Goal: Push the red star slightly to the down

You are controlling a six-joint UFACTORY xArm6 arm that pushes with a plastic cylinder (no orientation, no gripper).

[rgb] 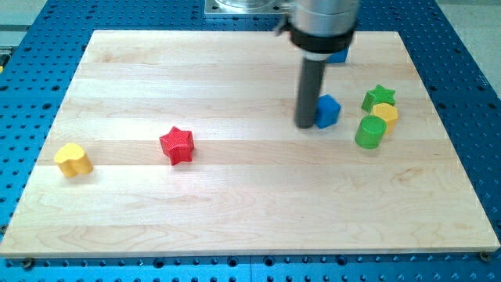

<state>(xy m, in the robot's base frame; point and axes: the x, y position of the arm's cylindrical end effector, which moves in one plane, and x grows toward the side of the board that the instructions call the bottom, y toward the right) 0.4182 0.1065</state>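
A pale wooden board with visible plank seams lies on a blue perforated table that frames it on the left, right and near sides. At the far edge a grey metal base is cut off by the view's top. My tip rests on the board right of centre, touching or just beside the left face of a blue block (its shape is hard to make out); the rod is a plain dark cylinder with nothing to open or close. A second blue block is mostly hidden behind the rod's collar. The red star sits left of centre, well apart from my tip. A yellow heart-like block lies near the left edge. On the right a green star, a yellow block and a green cylinder cluster together
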